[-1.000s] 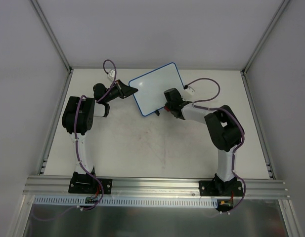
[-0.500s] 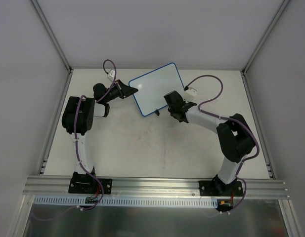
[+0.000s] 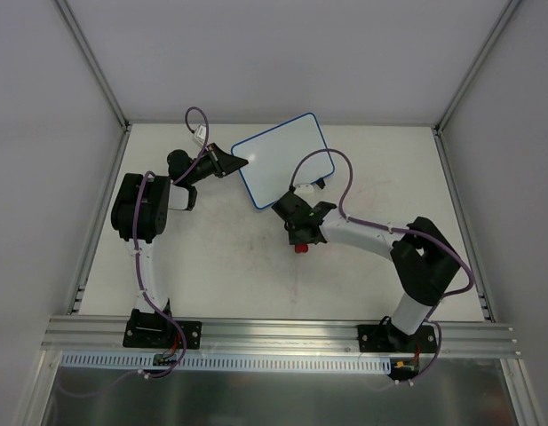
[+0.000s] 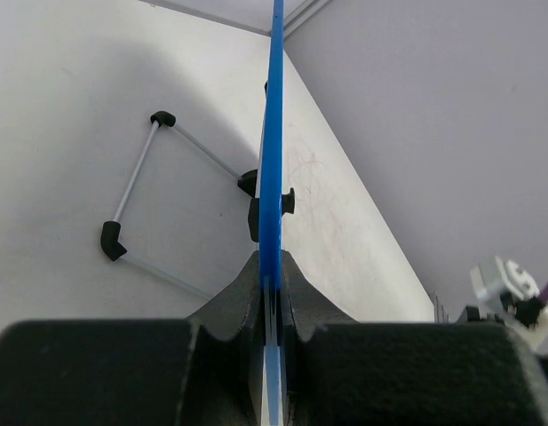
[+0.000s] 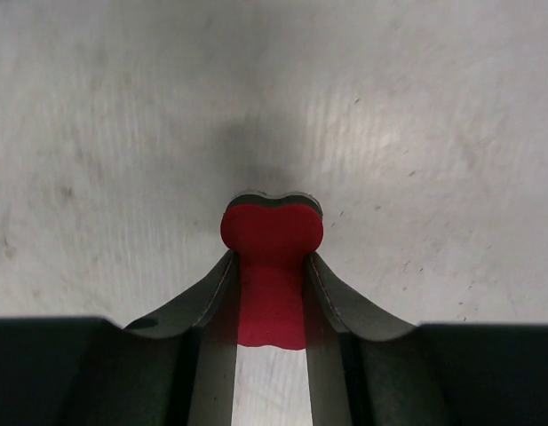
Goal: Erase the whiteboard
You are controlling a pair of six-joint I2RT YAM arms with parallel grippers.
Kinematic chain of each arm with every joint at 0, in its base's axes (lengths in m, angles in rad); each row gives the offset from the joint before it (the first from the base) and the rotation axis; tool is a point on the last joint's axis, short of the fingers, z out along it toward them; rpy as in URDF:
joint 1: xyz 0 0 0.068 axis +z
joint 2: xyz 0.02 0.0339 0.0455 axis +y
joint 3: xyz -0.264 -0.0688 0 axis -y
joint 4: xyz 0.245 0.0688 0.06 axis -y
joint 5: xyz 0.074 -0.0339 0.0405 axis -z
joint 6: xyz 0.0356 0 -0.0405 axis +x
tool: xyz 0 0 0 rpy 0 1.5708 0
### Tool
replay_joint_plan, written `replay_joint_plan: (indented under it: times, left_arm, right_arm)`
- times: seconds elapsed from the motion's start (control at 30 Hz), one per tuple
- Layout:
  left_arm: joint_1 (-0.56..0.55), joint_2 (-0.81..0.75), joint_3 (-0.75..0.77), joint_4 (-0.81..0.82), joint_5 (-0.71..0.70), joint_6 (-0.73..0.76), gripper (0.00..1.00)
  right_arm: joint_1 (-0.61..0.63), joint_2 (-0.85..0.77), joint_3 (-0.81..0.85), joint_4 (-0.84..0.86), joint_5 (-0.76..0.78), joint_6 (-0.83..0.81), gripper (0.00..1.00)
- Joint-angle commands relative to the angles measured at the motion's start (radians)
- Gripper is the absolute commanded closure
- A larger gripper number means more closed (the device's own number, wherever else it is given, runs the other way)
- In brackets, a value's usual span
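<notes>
In the left wrist view the whiteboard [image 4: 272, 177] is seen edge-on only; its face is hidden and its top is cut off at the upper edge. From above, the eraser [image 3: 301, 248] is mostly covered by the right gripper [image 3: 300, 238]. Pen marks on the whiteboard cannot be made out.

The pale table [image 3: 211, 257] (faintly scuffed, reddish smears) lies below the whiteboard [image 3: 282, 160], held up in the left gripper.

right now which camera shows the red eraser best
Right wrist: the red eraser fills the centre, its rounded end clear, clamped in the right gripper. Top external shows only a small red speck below that gripper. Left wrist shows none of it, just the whiteboard edge-on.
</notes>
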Motion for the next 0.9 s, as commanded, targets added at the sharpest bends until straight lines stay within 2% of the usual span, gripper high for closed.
replay_joint_plan:
  times: [0.0, 0.1, 0.27, 0.33, 0.37, 0.4, 0.43, 0.5, 0.53, 0.57, 0.7, 0.8, 0.83, 0.87]
  left_arm:
    - [-0.009, -0.065, -0.007, 0.236, 0.047, 0.003, 0.98]
    - [-0.009, -0.066, -0.009, 0.236, 0.047, 0.000, 0.98]
    - [-0.009, -0.068, -0.010, 0.236, 0.047, 0.000, 0.97]
    - [-0.009, -0.069, -0.012, 0.236, 0.047, 0.000, 0.95]
    - [-0.007, -0.069, -0.012, 0.236, 0.047, 0.003, 0.90]
    - [-0.009, -0.071, -0.013, 0.236, 0.047, 0.003, 0.86]
    - [-0.009, -0.074, -0.013, 0.236, 0.047, 0.003, 0.84]
    - [-0.007, -0.075, -0.018, 0.234, 0.044, 0.008, 0.77]
    - [-0.007, -0.077, -0.018, 0.234, 0.043, 0.008, 0.75]
    - [-0.006, -0.077, -0.019, 0.234, 0.043, 0.008, 0.73]
    - [-0.001, -0.082, -0.030, 0.234, 0.030, 0.010, 0.66]
    - [0.002, -0.083, -0.030, 0.239, 0.030, 0.003, 0.58]
    - [0.004, -0.085, -0.035, 0.244, 0.027, 0.003, 0.54]
    - [0.005, -0.086, -0.039, 0.247, 0.021, 0.003, 0.41]
  right_arm:
    - [0.041, -0.003, -0.024, -0.044, -0.083, -0.079, 1.00]
    - [0.049, 0.002, -0.031, -0.038, -0.119, -0.085, 1.00]
    - [0.054, 0.037, -0.019, -0.023, -0.161, -0.094, 0.87]
    - [0.057, 0.046, -0.019, -0.012, -0.176, -0.094, 0.71]
    - [0.058, 0.049, -0.019, -0.015, -0.169, -0.088, 0.49]
    - [0.060, 0.046, -0.024, -0.010, -0.158, -0.081, 0.36]
    - [0.061, 0.045, -0.028, 0.003, -0.165, -0.084, 0.33]
    - [0.065, 0.032, -0.036, 0.013, -0.166, -0.085, 0.19]
    - [0.066, 0.020, -0.037, 0.017, -0.161, -0.084, 0.18]
    - [0.066, 0.015, -0.039, 0.016, -0.159, -0.087, 0.11]
    - [0.068, -0.021, -0.045, 0.016, -0.150, -0.088, 0.10]
    - [0.066, -0.069, -0.060, 0.020, -0.144, -0.091, 0.10]
    - [0.066, -0.081, -0.064, 0.019, -0.138, -0.093, 0.10]
    - [0.066, -0.109, -0.074, 0.023, -0.135, -0.094, 0.10]
